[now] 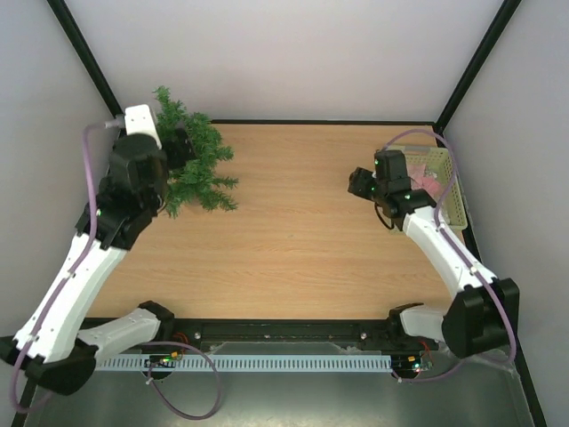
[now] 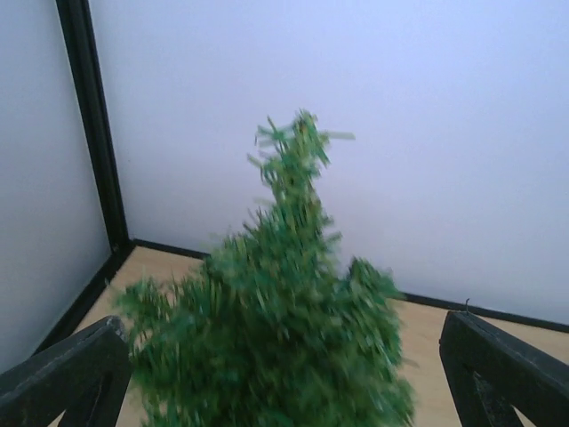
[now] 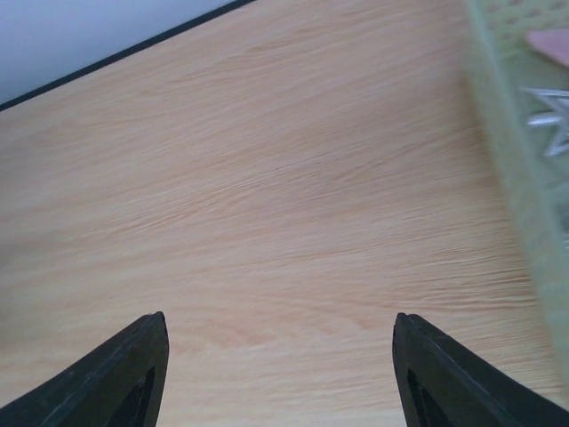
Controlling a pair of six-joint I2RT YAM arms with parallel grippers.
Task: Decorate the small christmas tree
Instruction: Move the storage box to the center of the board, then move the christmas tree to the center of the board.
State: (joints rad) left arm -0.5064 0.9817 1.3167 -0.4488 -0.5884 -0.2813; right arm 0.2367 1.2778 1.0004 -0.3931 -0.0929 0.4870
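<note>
Fetching an ornament, by my reading: right gripper (image 3: 279,318) hangs spread and empty just beside the pale green basket (image 1: 459,197); next it must reach in and pinch one. Left gripper (image 2: 283,325) is spread around the small christmas tree (image 1: 200,165) in the far-left corner; contact unclear, view blurred. Only the right wrist view shows a silver star (image 3: 553,116) inside.

— Where's the small christmas tree (image 1: 197,165)?
— Far left corner of the table (image 1: 302,240), the left gripper (image 2: 283,322) straddling it.
— And the basket (image 1: 452,191)?
— Far right edge, just right of the right gripper (image 1: 357,184), a star (image 3: 551,120) in it.
</note>
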